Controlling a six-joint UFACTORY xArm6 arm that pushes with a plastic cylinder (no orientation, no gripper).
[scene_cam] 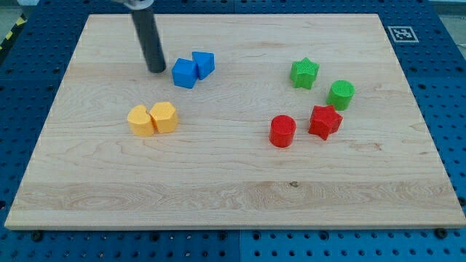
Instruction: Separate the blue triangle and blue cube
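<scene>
The bare rod's tip (pixel 156 70) sits just left of the blue cube (pixel 184 73), which touches the blue triangle (pixel 204 64) near the board's top-left, so a straight rightward shove would likely move both together, still unseparated

My tip (pixel 156 70) is set just left of the blue cube (pixel 184 73), which touches the blue triangle (pixel 204 64); no gap is left between the two. Below them, passage is narrowed by two touching yellow blocks (pixel 152 118). The surface (pixel 233 196) toward the view's right is occupied by two green blocks (pixel 321 84) and two red blocks (pixel 303 126).
</scene>
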